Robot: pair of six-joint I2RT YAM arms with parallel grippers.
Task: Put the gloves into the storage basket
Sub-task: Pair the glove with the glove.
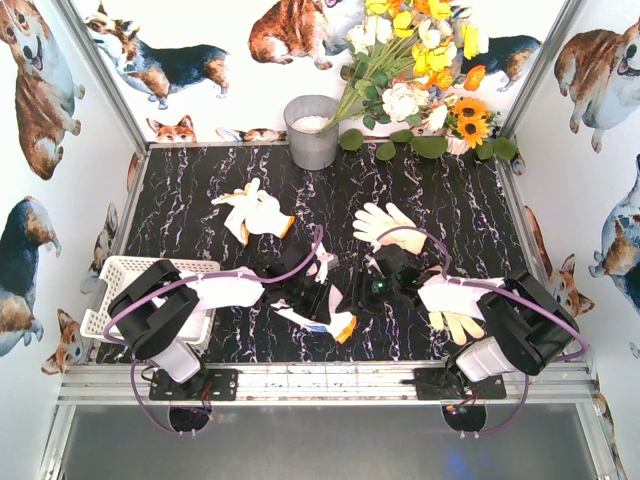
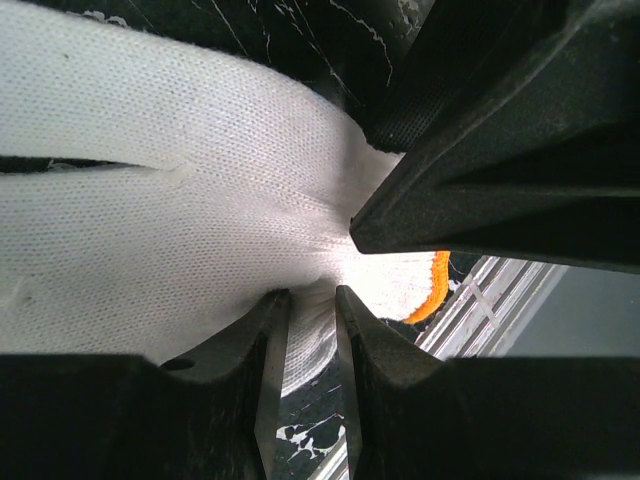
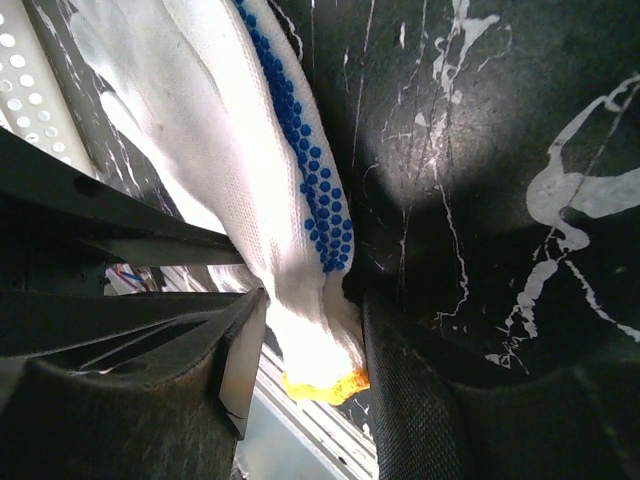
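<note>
A white glove (image 1: 318, 320) with an orange cuff and blue dots lies at the front centre of the black marble table. My left gripper (image 1: 303, 296) is shut on its white fabric (image 2: 200, 200), with a fold pinched between the jaws (image 2: 312, 300). My right gripper (image 1: 366, 294) is closing on the blue-dotted glove (image 3: 290, 150) near its cuff (image 3: 310, 320); it looks like the same glove. Other gloves lie at the back left (image 1: 256, 212), the back right (image 1: 388, 224) and under my right arm (image 1: 458, 322). The white storage basket (image 1: 112, 272) stands at the left edge, partly under my left arm.
A grey metal bucket (image 1: 312, 132) and a bunch of white and yellow flowers (image 1: 420, 60) stand at the back. The table's metal front rail (image 1: 320, 382) runs just below the held glove. A basket wall shows in the right wrist view (image 3: 25, 75).
</note>
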